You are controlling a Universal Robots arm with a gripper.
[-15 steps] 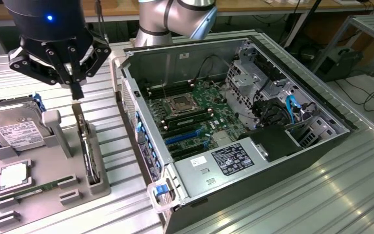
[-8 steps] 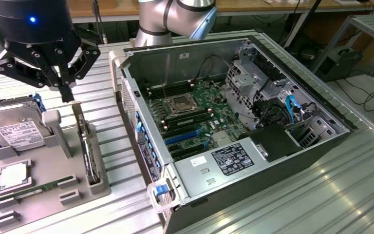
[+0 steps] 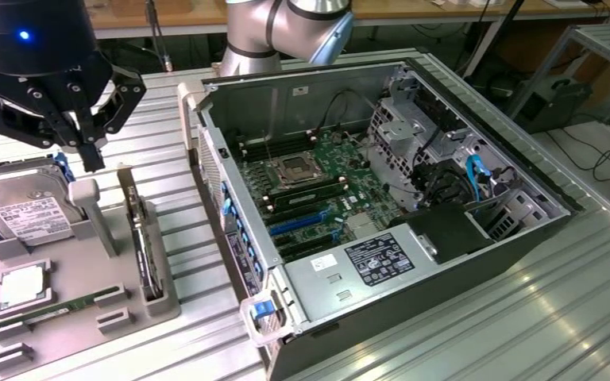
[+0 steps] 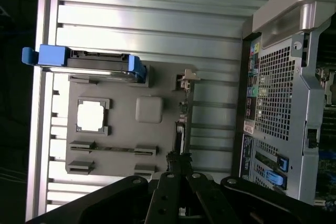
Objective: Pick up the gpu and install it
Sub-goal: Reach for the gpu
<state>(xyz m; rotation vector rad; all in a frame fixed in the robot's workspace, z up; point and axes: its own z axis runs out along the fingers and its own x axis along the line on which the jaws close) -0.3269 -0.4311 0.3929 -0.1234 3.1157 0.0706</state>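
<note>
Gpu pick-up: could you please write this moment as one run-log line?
gripper: shut, above gray holder | gpu: on edge in holder, not lifted | computer case: open, gpu not installed

Open PC case on slatted counter. Gray tray beside it holds hard drive, CPU, memory stick.

Silver-grey jointed arm, black wrist housing with blue light, black jaws.

High oblique exterior over open case; wrist directly above shared grey tray.
</note>
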